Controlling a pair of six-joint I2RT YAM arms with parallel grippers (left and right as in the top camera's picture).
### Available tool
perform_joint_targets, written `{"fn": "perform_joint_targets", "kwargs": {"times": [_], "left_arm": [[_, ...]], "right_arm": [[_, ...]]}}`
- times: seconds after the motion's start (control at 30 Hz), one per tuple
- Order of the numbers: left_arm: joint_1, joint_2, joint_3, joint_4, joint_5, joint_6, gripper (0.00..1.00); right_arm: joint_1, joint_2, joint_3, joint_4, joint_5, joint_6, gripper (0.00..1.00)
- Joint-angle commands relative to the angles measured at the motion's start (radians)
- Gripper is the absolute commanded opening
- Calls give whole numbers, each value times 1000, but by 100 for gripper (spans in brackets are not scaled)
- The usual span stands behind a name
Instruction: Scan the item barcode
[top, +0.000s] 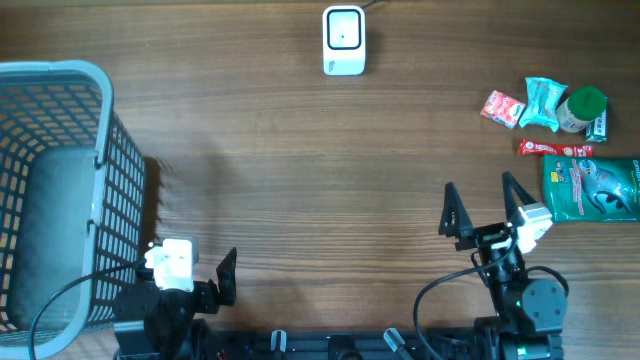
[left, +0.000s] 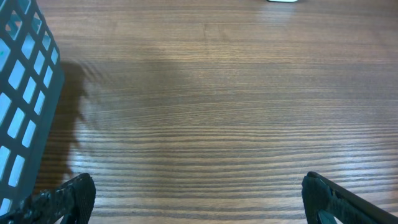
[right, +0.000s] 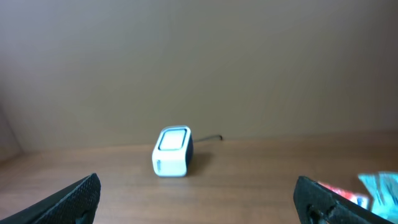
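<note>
The white barcode scanner (top: 343, 40) stands at the far middle of the wooden table; it also shows in the right wrist view as a scanner (right: 172, 151) ahead of the fingers. Packaged items lie at the far right: a red packet (top: 502, 107), a teal packet (top: 545, 103), a green-lidded tub (top: 583, 108), a red stick pack (top: 553, 148) and a green pouch (top: 592, 188). My right gripper (top: 480, 190) (right: 196, 196) is open and empty, left of the pouch. My left gripper (top: 192, 255) (left: 199, 193) is open over bare wood, holding nothing.
A grey-blue plastic basket (top: 60, 190) fills the left side, close to my left arm; its wall (left: 25, 93) borders the left wrist view. A cable leaves the scanner toward the back edge. Bare wood lies between the two grippers.
</note>
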Motion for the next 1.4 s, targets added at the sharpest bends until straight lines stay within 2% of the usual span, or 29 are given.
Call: {"fn": "perform_joint_targets", "kwargs": {"times": [0.0, 0.17, 0.27, 0.37, 0.93, 0.97, 1.07, 1.2, 1.27, 1.37], "left_arm": [[4, -5, 0, 4, 8, -6, 100], [4, -5, 0, 4, 8, -6, 100], [4, -5, 0, 4, 8, -5, 100], [4, -5, 0, 4, 8, -6, 100], [4, -5, 0, 6, 20, -13, 100], [4, -5, -1, 69, 114, -27, 100], [4, -6, -44, 396, 118, -24, 100], [-48, -10, -231, 764, 118, -24, 100], [-68, -10, -274, 845, 107, -19, 100], [-70, -10, -326, 862, 56, -17, 100]], "right_arm": [[-27, -16, -14, -18, 37, 17, 100], [-158, -16, -14, -115, -55, 17, 100], [-158, -16, -14, -114, -51, 1, 100], [-158, -16, -14, -116, -51, -97, 100], [-158, -15, -14, -113, -51, -84, 99], [-158, -15, -14, -113, -51, -84, 100], [-158, -15, -14, -113, -51, -85, 100], [-158, -15, -14, -113, -51, -84, 100], [-158, -15, -14, -113, -51, -84, 100], [-158, -15, -14, -113, -51, -85, 100]]}}
